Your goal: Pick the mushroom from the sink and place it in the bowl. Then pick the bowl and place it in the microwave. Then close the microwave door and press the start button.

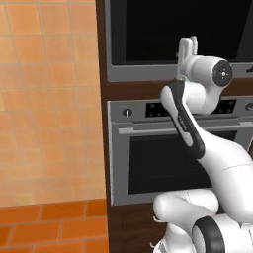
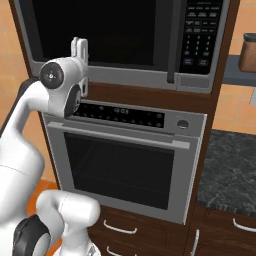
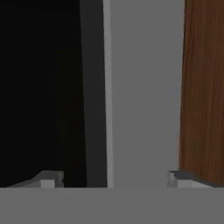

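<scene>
the microwave door looks already closed, and the gripper, jaws spread wide and holding nothing, sits at its frame, so the start button seems all that's left.

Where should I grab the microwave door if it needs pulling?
Probably the slim vertical handle on the right of the microwave door, beside the keypad. Come straight from the front, jaws either side: it stands upright, while the glass is flat with nothing to pinch.
</scene>
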